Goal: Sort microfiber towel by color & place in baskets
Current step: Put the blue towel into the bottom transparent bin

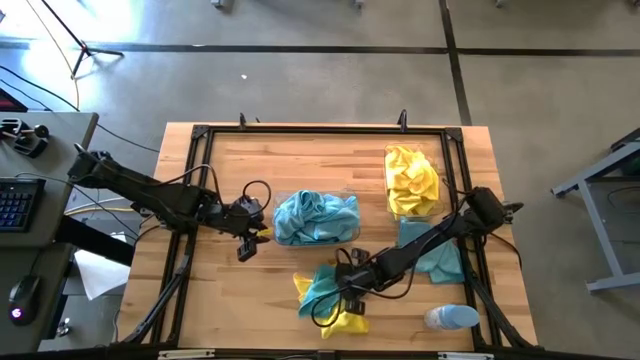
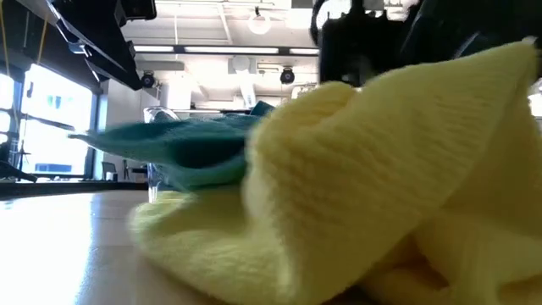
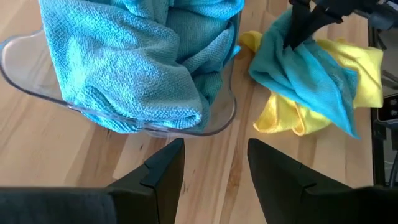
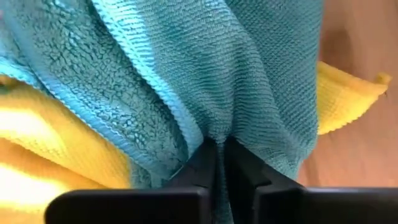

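Near the table's front edge, a teal microfiber towel [image 1: 322, 288] lies on yellow ones [image 1: 345, 322] in a small heap. My right gripper [image 4: 221, 155] is down on the heap, shut on the teal towel. One clear basket [image 3: 214, 121] at mid table holds teal towels [image 1: 315, 215]. A second basket [image 1: 412, 180] at the far right holds yellow towels. Another teal towel [image 1: 440, 255] lies flat under the right arm. My left gripper [image 3: 214, 165] hangs open just left of the teal basket, touching nothing. My right gripper pinches a bunched fold [image 4: 214, 127] of the teal towel between its two fingers, near the towel's upper middle. The fingers slant down from above and from the table's right. The cloth gathers into creases at the fingertips, and the rest of it [image 3: 311, 81] drapes over the yellow towels.
A small pale bottle [image 1: 450, 318] lies near the front right corner. A black frame [image 1: 200, 135] runs around the tabletop. Bare wood shows on the far left part of the table. In the low view a yellow towel [image 2: 381, 186] fills most of the picture.
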